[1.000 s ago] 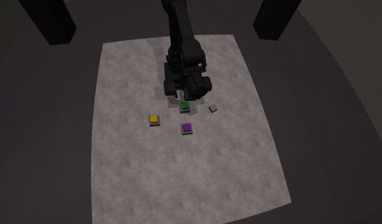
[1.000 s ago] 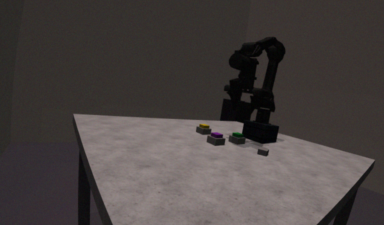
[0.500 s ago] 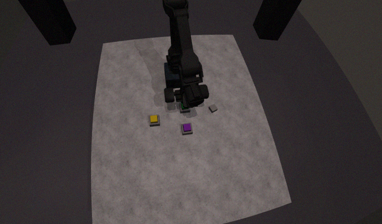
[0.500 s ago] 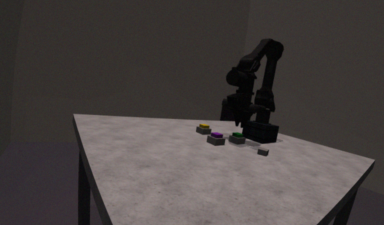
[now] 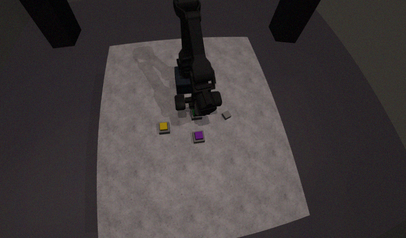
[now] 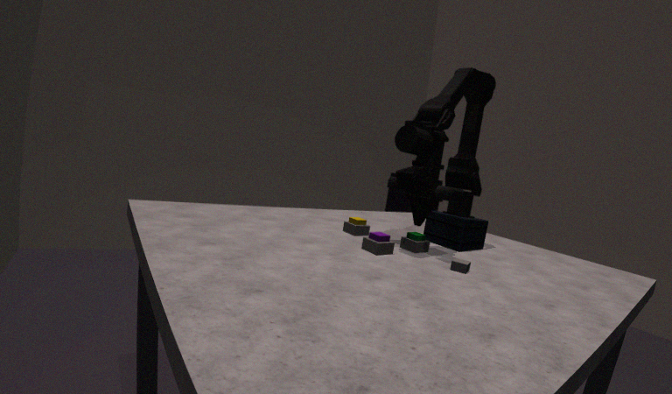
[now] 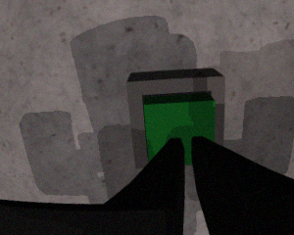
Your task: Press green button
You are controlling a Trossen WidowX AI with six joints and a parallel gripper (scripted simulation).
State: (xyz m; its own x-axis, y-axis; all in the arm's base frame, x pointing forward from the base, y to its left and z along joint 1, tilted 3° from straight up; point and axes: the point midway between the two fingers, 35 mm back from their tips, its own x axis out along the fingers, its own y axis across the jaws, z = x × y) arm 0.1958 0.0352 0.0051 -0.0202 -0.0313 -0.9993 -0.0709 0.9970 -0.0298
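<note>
The green button [image 5: 193, 112] [image 6: 415, 236] [image 7: 178, 115] sits on a grey square base, its cap standing raised. In the top view the arm's hand hides much of it. My gripper [image 6: 419, 222] [image 7: 185, 148] is shut and empty, pointing down, with only a thin gap between its fingertips. The tips hang a little above the table and show over the lower part of the green cap in the wrist view. No contact with the cap is visible. The fingertips are hidden in the top view.
A purple button [image 5: 199, 135] [image 6: 379, 236] and a yellow button [image 5: 163, 126] [image 6: 357, 221] stand near the green one. A small grey block [image 5: 226, 115] [image 6: 460, 265] lies on the other side. The arm's dark base box [image 5: 183, 85] [image 6: 456, 232] stands behind the green button.
</note>
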